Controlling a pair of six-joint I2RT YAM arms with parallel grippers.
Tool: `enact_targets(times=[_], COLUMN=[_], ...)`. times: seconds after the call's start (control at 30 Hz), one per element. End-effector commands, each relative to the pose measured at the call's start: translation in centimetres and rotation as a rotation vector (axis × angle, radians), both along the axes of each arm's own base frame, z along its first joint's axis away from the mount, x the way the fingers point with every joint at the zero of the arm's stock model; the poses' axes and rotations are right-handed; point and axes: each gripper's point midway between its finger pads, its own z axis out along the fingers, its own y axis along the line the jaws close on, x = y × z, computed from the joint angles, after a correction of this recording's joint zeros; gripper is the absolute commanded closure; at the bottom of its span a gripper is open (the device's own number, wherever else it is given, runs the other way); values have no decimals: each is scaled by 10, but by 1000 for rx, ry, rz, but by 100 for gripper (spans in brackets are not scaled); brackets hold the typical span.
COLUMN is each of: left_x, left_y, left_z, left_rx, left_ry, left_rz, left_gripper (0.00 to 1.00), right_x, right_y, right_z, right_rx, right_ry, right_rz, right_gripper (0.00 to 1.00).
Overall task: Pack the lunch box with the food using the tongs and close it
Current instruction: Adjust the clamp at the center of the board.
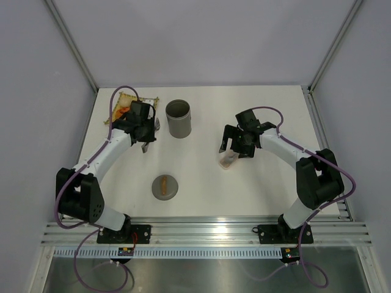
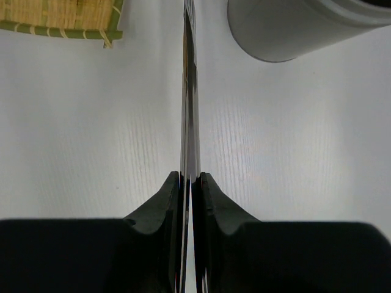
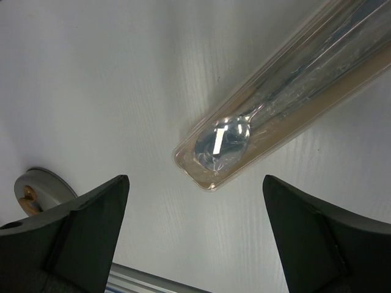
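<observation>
Tongs point(image 2: 189, 91), thin silver metal, clamped in left fingers point(image 2: 164, 201) near grey cylindrical lunch box point(image 1: 178, 119); right fingers point(image 3: 91, 213) released above clear cutlery case point(image 3: 275, 104).

Bright, even light from above; white table point(image 1: 208, 177) nearly washed out. Shadows faint and soft, close under the lunch box point(image 1: 178, 127). Hard white glare on the spoon point(image 3: 221, 139) inside its clear case point(image 3: 287, 91). Left wrist view: lunch box rim blurred, far right.
</observation>
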Motion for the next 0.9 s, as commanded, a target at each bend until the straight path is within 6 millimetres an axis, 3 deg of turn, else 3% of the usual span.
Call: enact_targets(times=[0.0,0.13,0.4,0.73,0.87], left_x=[1,-13,-63,-100,-108], left_y=[19,37,70,98,99], left_z=[3,12,-28,-52,-63], left_rx=[76,105,131,33,-19], left_ry=[-23,-42,68,155,185], left_rz=[79,184,491,655,680], left_gripper=[100,100,100,100,95], right_x=[3,2,-3,-12,-9], right_y=[1,0,-4,-16,-14], right_z=[16,16,17,26,26], right_rx=[11,6,-2,-28,-15], right_ry=[-42,-47,-53,-82,-85], right_rz=[2,0,4,-15,-23], right_gripper=[1,1,1,1,1])
